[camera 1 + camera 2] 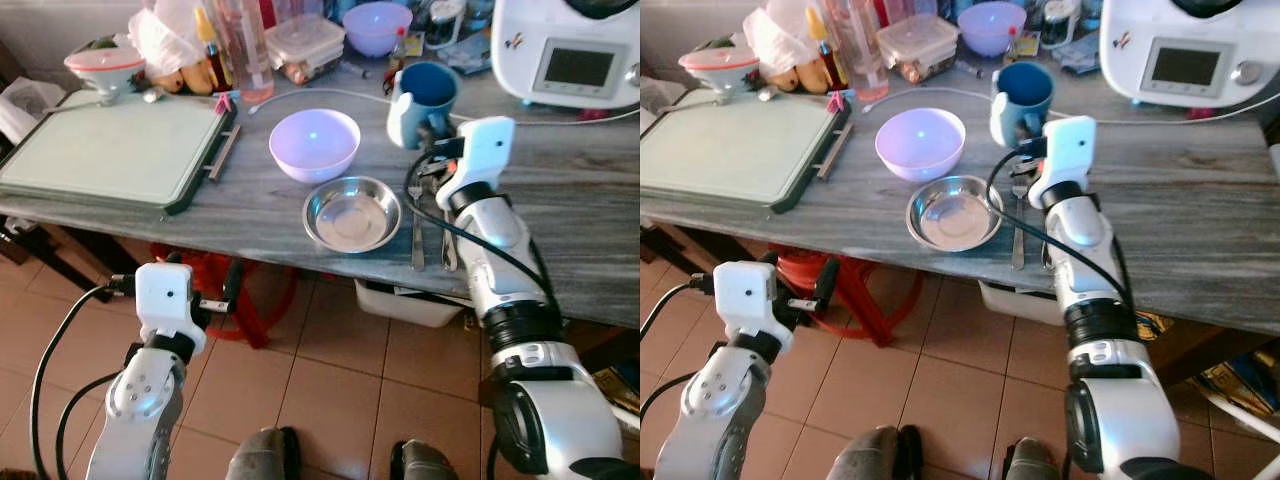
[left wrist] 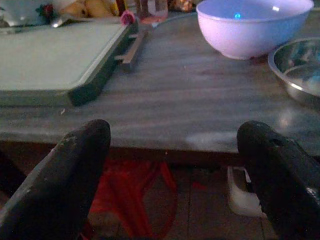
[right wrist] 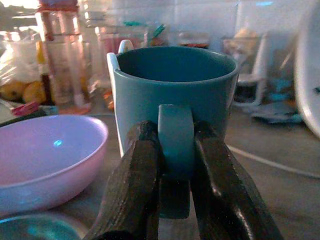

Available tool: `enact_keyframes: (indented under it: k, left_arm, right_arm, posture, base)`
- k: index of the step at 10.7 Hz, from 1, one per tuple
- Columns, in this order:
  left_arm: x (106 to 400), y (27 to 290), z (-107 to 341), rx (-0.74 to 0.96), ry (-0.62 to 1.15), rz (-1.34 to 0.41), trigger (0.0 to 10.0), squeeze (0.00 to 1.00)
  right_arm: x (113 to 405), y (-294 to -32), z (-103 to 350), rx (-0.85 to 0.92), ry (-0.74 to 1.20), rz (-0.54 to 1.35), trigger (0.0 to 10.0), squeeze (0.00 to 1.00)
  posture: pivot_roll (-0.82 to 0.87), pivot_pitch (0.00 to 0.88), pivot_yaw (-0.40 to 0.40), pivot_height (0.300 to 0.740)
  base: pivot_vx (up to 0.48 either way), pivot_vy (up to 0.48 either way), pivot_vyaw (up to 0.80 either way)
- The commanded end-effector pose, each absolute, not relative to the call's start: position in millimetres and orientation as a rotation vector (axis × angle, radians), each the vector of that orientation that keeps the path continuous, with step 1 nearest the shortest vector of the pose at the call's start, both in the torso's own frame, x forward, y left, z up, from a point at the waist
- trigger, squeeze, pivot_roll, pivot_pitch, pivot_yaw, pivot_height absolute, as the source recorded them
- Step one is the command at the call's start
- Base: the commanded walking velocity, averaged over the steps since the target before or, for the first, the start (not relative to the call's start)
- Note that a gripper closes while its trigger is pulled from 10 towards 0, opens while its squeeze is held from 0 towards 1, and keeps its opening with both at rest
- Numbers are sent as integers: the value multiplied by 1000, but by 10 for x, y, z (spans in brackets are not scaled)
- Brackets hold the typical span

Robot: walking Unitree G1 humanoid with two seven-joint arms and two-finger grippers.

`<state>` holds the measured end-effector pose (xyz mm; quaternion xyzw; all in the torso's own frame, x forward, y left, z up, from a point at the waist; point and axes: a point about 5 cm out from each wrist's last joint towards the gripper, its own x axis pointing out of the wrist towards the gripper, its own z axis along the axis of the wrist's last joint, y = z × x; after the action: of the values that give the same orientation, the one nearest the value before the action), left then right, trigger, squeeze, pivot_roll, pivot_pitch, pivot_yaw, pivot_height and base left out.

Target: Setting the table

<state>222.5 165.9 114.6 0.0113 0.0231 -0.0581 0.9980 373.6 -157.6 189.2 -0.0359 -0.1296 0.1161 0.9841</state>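
left hand (image 2: pixel 175 150) open | table edge (image 2: pixel 150 135) | lilac bowl (image 2: pixel 255 27) ahead

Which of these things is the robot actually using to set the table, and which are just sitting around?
In use:
- mug, its handle pinched by the right end effector
- pink bowl
- steel dish
- cutlery

Lying about:
- cutting board
- food box
- bottles
- white appliance
- far bowl

The left end effector hangs open just off the table edge.
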Motion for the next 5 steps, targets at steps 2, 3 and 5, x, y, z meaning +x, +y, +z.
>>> enact_keyframes:
  k: [2,3,5]
  left_arm:
    - [2178,1678,1163,30,65,-128,10000,0]
    - [2173,1686,1173,32,67,-130,10000,0]
    - [2155,1687,1181,34,79,-139,10000,0]
  right_arm:
    - [3768,-1511,1934,-92,-281,264,10000,0]
    - [3780,-1547,1938,-97,-281,251,10000,0]
    - [3826,-1594,1960,-105,-279,235,10000,0]
  posture:
    - [121,194,130,740]
    - [125,198,134,740]
    - [129,212,142,740]
  base:
    - [0,0,0]
    - [0,0,0]
    - [0,0,0]
